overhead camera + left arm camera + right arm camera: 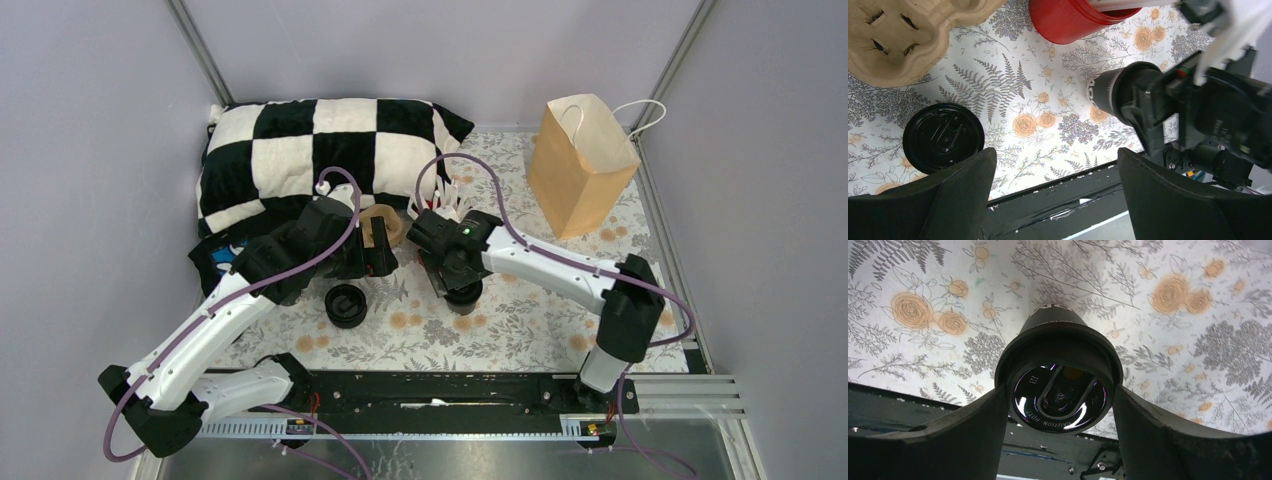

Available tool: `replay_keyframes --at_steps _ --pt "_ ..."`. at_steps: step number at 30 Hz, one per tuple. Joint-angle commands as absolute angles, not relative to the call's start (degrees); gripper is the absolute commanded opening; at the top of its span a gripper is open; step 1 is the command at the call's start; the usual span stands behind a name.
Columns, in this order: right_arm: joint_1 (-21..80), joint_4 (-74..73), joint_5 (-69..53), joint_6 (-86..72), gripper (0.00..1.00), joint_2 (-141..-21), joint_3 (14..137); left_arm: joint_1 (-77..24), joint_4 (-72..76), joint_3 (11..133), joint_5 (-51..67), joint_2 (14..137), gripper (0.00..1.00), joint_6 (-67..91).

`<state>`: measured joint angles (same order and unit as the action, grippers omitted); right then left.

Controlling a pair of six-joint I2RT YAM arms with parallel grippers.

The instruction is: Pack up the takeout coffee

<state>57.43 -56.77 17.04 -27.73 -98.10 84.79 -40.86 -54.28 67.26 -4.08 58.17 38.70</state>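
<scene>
Two takeout coffee cups with dark sides and black lids stand on the floral cloth. One cup (463, 294) (1060, 347) sits between the fingers of my right gripper (458, 278) (1060, 390), which press on both sides of its lid. The right wrist view shows this cup (1110, 90) held from above. The other cup (346, 305) (943, 137) stands free, just left of my left gripper (368, 264) (1056, 151), which is open and empty above the cloth.
A brown cardboard cup carrier (386, 224) (893, 35) lies behind the left gripper. Beside it is a red cup (1073, 17) with white sticks in it. A paper bag (582, 165) stands at the back right. A checkered pillow (310, 150) fills the back left.
</scene>
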Motion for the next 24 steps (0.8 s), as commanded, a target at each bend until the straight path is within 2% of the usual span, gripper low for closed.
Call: replay_keyframes --at_steps 1,6,11,13,17,20,24 --pt "57.7 -61.8 21.9 -32.0 0.67 -89.9 82.5 -40.5 -53.1 68.7 -3.2 57.9 0.94 37.4" --pt "52.3 -63.9 22.7 -36.7 0.67 -81.3 73.9 -40.4 -52.3 69.0 -2.7 58.7 0.94 36.9" --pt "33.2 -65.0 22.3 -37.0 0.67 -69.3 67.1 -40.3 -52.5 70.2 -1.9 59.2 0.94 35.7" --pt "22.2 -64.4 22.6 -34.9 0.67 -66.5 64.5 -40.2 -52.8 71.0 -1.6 59.4 0.94 35.1" --pt "3.6 -59.6 21.5 -28.5 0.67 -65.4 61.0 -40.0 -53.5 73.3 -1.3 59.9 0.94 34.0" --pt "-3.7 -57.4 25.6 -25.3 0.66 -67.3 61.7 -39.9 -54.0 74.9 -1.0 60.0 0.94 33.0" --pt "-7.9 -57.3 29.2 -24.7 0.66 -70.3 61.7 -39.7 -54.5 76.4 -1.4 59.9 0.94 31.6"
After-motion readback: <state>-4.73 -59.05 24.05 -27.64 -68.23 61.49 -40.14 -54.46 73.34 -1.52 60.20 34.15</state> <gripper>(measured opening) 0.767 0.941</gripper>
